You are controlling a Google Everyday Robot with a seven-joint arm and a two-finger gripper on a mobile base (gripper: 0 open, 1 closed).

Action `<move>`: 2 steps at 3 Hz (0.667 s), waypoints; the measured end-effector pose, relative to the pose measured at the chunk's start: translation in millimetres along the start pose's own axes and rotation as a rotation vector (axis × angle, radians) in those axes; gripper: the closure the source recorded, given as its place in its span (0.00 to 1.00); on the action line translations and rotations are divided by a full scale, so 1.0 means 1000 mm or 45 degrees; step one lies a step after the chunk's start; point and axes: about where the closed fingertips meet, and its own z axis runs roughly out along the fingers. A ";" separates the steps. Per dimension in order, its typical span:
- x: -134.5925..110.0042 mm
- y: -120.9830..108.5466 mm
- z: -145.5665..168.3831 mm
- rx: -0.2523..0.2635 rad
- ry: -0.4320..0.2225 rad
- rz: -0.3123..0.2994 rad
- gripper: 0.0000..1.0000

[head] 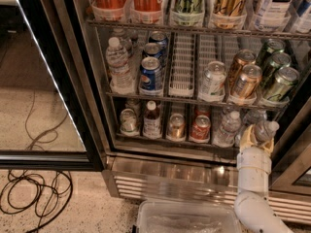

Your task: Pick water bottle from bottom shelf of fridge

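Observation:
The fridge stands open with its wire racks in view. My gripper is at the right end of the bottom shelf, on a white arm rising from the lower right. It is shut on a small clear water bottle with a white cap, which tilts to the right at the shelf's front edge. One tan finger shows on the bottle's left; the other shows on its right. A second small water bottle stands one lane to the left.
The bottom shelf also holds a dark-liquid bottle and cans. The rack above holds a taller water bottle and cans. The glass door is open at left. Cables lie on the floor. A clear bin sits below the base grille.

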 end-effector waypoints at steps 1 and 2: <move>-0.007 0.007 -0.013 -0.030 0.064 0.005 1.00; -0.018 0.013 -0.021 -0.064 0.102 -0.018 1.00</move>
